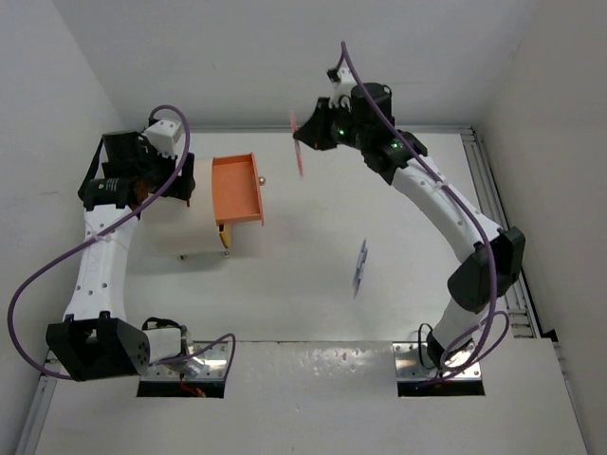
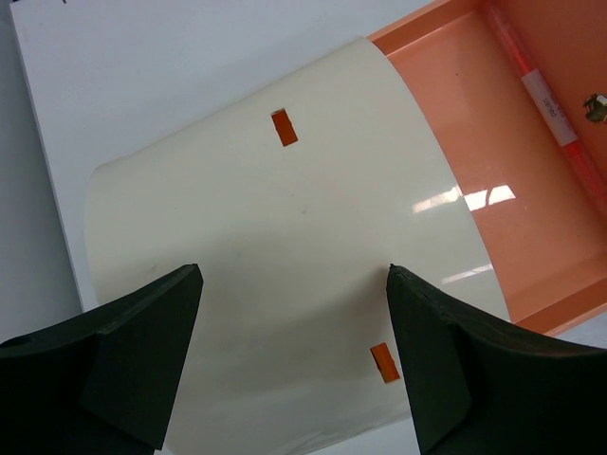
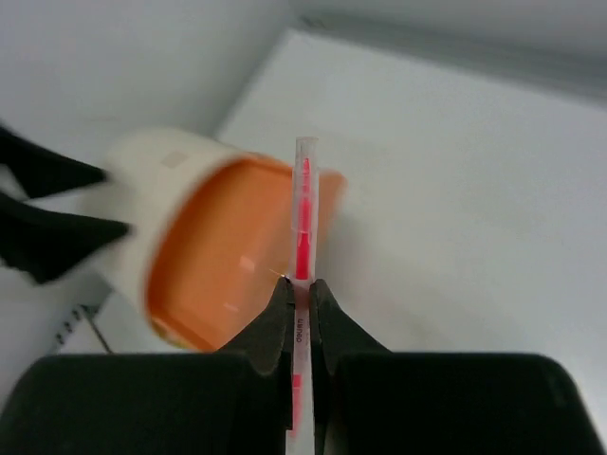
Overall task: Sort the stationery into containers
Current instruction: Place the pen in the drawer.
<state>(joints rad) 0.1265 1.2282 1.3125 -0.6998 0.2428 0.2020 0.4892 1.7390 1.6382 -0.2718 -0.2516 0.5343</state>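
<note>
Pink pen (image 3: 302, 210), pinched in right tool (image 3: 300, 287)

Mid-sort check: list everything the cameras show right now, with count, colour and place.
cabinet: one, cream-white drum, far left of the table.
drawer: one, orange, pulled open from the cabinet toward the table's middle.
loose pink pen: one, pink, lying inside the drawer along a wall.
held pink pen: one, pink, right of the drawer in the top view.
blue pens: two, blue, on the table right of centre.
left gripper: jaws open, above the cabinet.
right gripper: jaws shut on the held pink pen.
</note>
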